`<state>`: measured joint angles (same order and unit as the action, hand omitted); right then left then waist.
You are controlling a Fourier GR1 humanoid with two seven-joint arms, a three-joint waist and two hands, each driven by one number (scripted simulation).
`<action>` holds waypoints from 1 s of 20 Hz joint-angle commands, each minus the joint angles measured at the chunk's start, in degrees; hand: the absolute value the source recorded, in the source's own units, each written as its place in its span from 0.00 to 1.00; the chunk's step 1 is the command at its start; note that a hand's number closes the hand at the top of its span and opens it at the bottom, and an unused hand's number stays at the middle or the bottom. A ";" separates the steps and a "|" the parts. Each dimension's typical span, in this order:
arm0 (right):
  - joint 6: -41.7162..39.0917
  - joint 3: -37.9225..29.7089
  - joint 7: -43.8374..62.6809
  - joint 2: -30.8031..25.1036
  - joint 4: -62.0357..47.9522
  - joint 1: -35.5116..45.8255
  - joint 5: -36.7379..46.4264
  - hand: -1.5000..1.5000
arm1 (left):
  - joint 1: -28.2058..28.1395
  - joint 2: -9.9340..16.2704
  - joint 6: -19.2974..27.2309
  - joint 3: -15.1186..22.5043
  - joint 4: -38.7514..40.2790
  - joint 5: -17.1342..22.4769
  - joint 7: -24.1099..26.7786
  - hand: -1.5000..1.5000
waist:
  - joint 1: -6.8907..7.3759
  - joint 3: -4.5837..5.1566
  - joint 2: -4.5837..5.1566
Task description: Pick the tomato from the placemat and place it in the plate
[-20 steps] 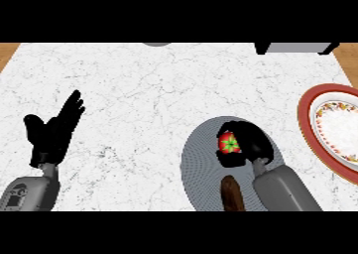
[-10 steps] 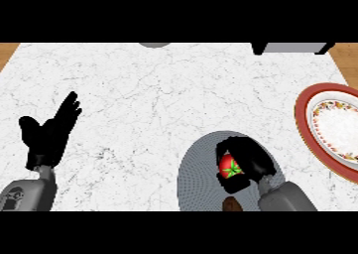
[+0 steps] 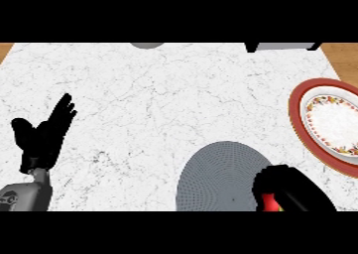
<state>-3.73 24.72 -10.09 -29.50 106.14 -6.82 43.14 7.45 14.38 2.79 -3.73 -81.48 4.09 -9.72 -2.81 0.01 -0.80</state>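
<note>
A round grey placemat lies at the bottom centre of the marble counter. My right hand is at the bottom right edge, beside the placemat's right side, fingers curled round the red tomato; only a sliver of the tomato shows under the fingers. The plate, red-rimmed with a patterned white centre, sits at the right edge, up and to the right of that hand. My left hand rests open at the left, fingers up, holding nothing.
A grey box-like object sits at the counter's far edge on the right, and a grey round object at the far edge in the middle. Wood floor shows beyond the counter's corners.
My right hand, curled round the tomato, has pulled back toward the lower right, off the placemat's middle. The view has shifted so the plate shows more fully. The left hand stays still.
</note>
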 commanded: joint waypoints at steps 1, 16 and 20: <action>8.55 -8.92 -4.25 -2.17 10.24 -5.35 -4.04 1.00 | 0.77 -0.70 1.43 -0.21 -0.44 -0.27 -1.05 0.50 | -1.24 -0.09 -0.05; 3.04 -41.23 -2.89 -4.00 0.70 -3.88 -30.07 1.00 | 0.90 -1.53 -1.07 0.46 1.20 -1.14 1.72 0.50 | 2.73 -0.03 0.85; 3.36 -42.46 -6.47 -5.67 -15.36 5.62 -27.34 1.00 | 3.00 -1.85 -1.21 1.26 0.00 -1.32 -1.95 0.50 | 3.37 -0.07 0.94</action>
<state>0.17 -14.51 -13.75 -33.84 102.29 -7.41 16.37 9.41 13.20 1.38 -3.26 -80.33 3.11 -9.15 0.01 -0.01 0.05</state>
